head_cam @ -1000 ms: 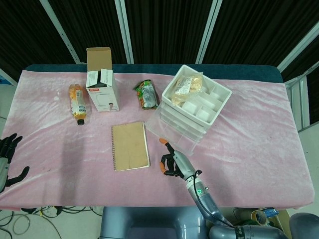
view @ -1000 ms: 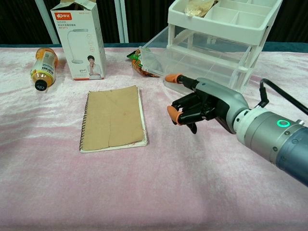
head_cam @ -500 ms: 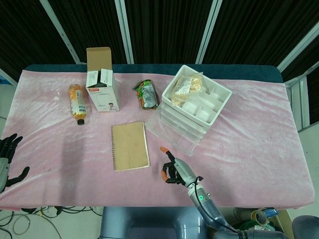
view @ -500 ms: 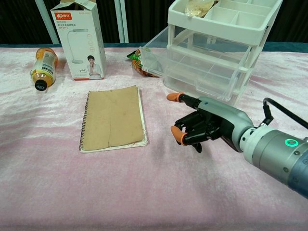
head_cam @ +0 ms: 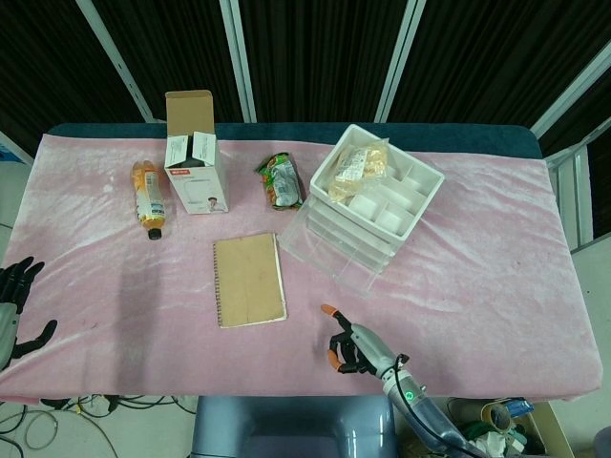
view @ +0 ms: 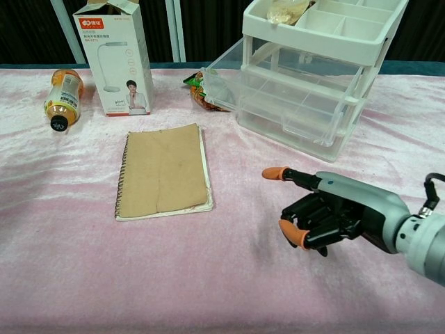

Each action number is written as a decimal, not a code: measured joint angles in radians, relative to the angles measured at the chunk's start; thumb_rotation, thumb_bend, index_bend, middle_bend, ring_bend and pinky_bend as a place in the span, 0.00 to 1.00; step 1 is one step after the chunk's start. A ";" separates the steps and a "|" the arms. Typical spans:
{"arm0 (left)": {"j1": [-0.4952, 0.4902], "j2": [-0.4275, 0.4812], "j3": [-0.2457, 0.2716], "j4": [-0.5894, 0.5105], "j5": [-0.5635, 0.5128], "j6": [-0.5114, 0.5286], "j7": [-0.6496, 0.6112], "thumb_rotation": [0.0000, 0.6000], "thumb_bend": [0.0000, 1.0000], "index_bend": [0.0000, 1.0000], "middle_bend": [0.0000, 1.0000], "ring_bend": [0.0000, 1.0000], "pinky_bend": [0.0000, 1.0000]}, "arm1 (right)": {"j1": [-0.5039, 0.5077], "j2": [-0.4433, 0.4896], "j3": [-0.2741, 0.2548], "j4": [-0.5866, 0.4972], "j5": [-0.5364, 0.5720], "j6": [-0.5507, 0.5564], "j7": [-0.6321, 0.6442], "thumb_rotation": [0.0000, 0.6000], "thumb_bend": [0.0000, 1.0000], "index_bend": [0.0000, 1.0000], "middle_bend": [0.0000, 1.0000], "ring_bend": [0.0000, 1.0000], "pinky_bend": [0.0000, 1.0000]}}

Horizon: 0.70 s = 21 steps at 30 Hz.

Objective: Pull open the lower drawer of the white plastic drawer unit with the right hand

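Observation:
The white plastic drawer unit (head_cam: 374, 202) (view: 314, 69) stands at the back right of the pink cloth, its top tray holding a bag of snacks. Its clear drawers stick out toward the left front, the upper one further than the lower drawer (view: 292, 129). My right hand (head_cam: 355, 348) (view: 327, 219) hovers near the table's front edge, well apart from the unit. Its fingers are curled in on nothing, with one orange-tipped finger stretched out. My left hand (head_cam: 14, 303) hangs off the table's left edge with its fingers spread, holding nothing.
A brown spiral notebook (head_cam: 249, 280) (view: 165, 170) lies left of the right hand. Further back are a lamp box (head_cam: 195, 153) (view: 115, 56), an orange bottle (head_cam: 149, 197) (view: 62, 97) on its side and a snack packet (head_cam: 280, 180) (view: 198, 90) beside the drawers.
My right hand has drawn back from the lower drawer's front toward the table's near edge and to the right. The drawers and the left hand have not moved.

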 measured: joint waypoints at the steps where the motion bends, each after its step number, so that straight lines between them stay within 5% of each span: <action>1: 0.000 0.001 0.001 0.000 0.000 0.000 -0.001 1.00 0.31 0.06 0.01 0.00 0.01 | -0.008 0.019 -0.007 0.002 -0.019 0.001 0.027 1.00 0.48 0.05 0.67 0.73 0.71; 9: 0.001 0.007 0.004 -0.006 0.005 -0.003 -0.004 1.00 0.31 0.06 0.01 0.00 0.00 | -0.062 0.165 -0.057 0.034 -0.082 0.016 0.159 1.00 0.48 0.05 0.64 0.71 0.69; 12: 0.000 0.009 0.006 -0.007 0.014 -0.001 -0.006 1.00 0.31 0.06 0.01 0.00 0.00 | -0.085 0.224 -0.079 0.066 -0.085 0.015 0.203 1.00 0.45 0.05 0.53 0.63 0.58; 16: 0.000 0.006 0.006 -0.004 0.027 0.009 -0.012 1.00 0.31 0.06 0.01 0.00 0.00 | -0.114 0.300 -0.094 0.138 -0.074 0.024 0.214 1.00 0.29 0.05 0.29 0.40 0.34; 21: 0.001 -0.001 0.004 0.005 0.041 0.024 -0.024 1.00 0.31 0.06 0.01 0.00 0.00 | -0.143 0.369 -0.087 0.175 -0.013 0.080 0.085 1.00 0.20 0.05 0.13 0.25 0.25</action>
